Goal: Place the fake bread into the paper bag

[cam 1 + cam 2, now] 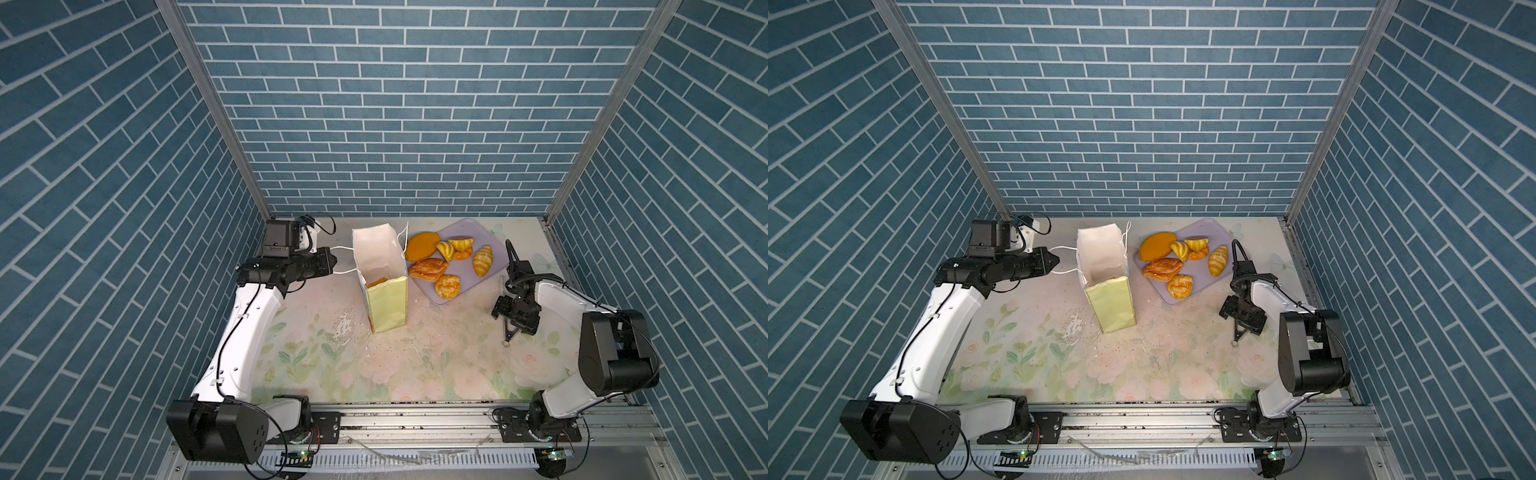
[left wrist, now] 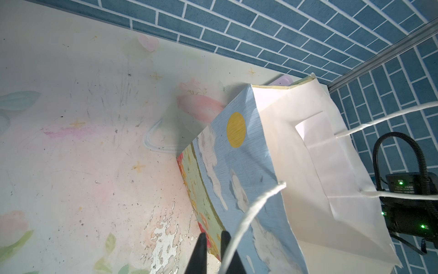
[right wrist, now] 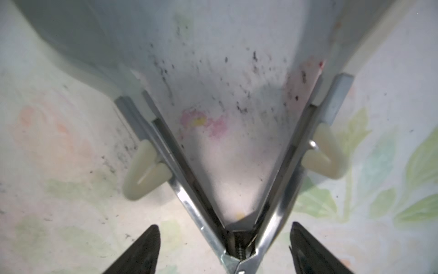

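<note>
A: The paper bag [image 1: 386,305] stands upright on the bench [image 1: 415,370], just left of the lilac tray [image 1: 492,232], mouth open. Anything hidden inside?

B: One piece of fake bread [image 1: 378,282], orange-brown. Only its top shows above the green side panel, so its shape is not readable.

A: The rest?

B: On the tray there is a flat round bun [image 1: 422,246], a red-brown braided pastry [image 1: 427,269], a knotted roll [image 1: 447,286] and a striped croissant [image 1: 482,260]. A small cluster overlaps between them, two or three pieces, count uncertain.

A: Left claw [image 2: 213,234]?

B: Beside the bag and nearly closed, with a thin slit between the fingers. The bag's cord handle [image 2: 275,190] is stretched out level to it in both top views, so the claw has the cord pinched. The wrist view cuts off the pinch point at the frame edge.

A: Right claw [image 3: 224,225]?

B: Spread wide, low over the bench near the tray's front corner, gripping nothing. Metal tongs [image 3: 193,204] sit splayed in a V between the fingers, clear of both. Their far tips are blurred, and in both top views the wrist hides most of them. Whether they rest on the bench cannot be told.

A: Writing?

B: The bag face shows a yellow sun disc [image 2: 236,130] and clouds. A black unit [image 2: 407,189] with green lights carries a white-print label, too small to read.
</note>
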`<state>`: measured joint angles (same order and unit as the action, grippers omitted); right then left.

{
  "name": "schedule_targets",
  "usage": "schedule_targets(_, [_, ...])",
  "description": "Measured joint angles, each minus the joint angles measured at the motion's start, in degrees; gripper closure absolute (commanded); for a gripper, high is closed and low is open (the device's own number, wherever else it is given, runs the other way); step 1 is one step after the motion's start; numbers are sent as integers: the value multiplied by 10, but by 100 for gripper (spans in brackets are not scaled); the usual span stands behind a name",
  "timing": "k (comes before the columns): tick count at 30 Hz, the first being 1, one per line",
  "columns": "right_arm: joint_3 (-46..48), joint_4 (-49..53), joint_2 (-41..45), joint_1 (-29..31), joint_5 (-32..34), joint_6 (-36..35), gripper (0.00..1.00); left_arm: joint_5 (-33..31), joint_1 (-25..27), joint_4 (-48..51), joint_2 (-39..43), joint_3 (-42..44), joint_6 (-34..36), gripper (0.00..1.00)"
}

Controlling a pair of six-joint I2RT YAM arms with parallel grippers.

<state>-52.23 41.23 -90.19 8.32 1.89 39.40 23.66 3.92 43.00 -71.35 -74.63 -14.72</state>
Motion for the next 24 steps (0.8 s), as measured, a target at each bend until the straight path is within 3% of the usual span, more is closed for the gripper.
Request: schedule_targets(24, [37, -52, 1, -1, 3, -10, 24, 0, -4, 0, 0, 0, 0, 85])
